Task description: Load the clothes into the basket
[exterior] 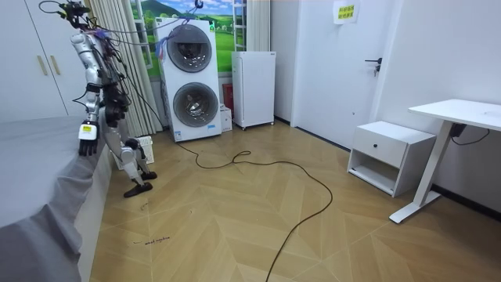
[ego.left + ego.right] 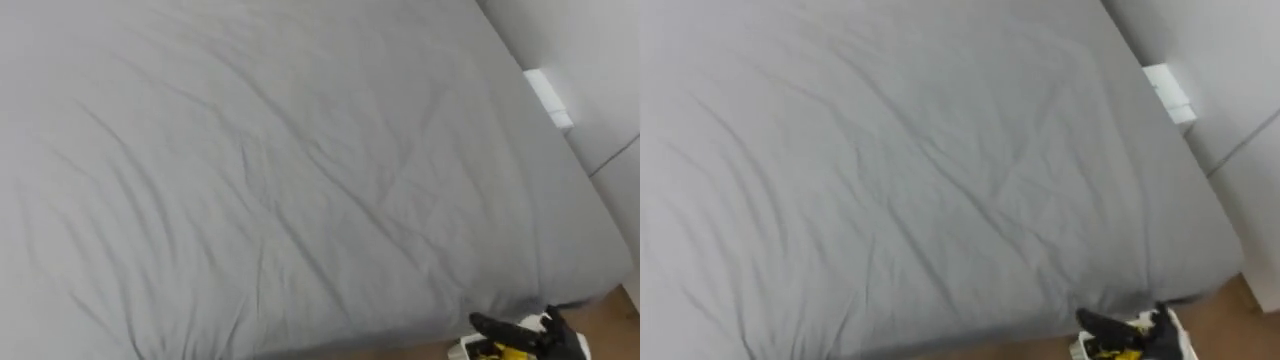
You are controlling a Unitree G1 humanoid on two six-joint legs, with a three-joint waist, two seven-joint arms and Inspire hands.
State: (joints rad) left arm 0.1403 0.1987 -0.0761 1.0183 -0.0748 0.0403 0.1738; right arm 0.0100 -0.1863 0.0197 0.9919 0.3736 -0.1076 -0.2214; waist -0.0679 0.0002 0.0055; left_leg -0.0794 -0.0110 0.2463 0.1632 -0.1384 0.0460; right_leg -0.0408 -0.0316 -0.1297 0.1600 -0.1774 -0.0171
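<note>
A small sign [image 1: 344,11] hangs high on the door [image 1: 333,70]; its writing is too small to read. The robot stands at the side edge of the bed [image 2: 250,180], near the corner. The right hand [image 2: 555,335] hangs just beside this edge, fingers loose, grasping nothing. A white basket [image 1: 141,148] stands behind its legs; I cannot tell whether clothes are inside. The wooden floor [image 1: 235,227] is wide open.
</note>
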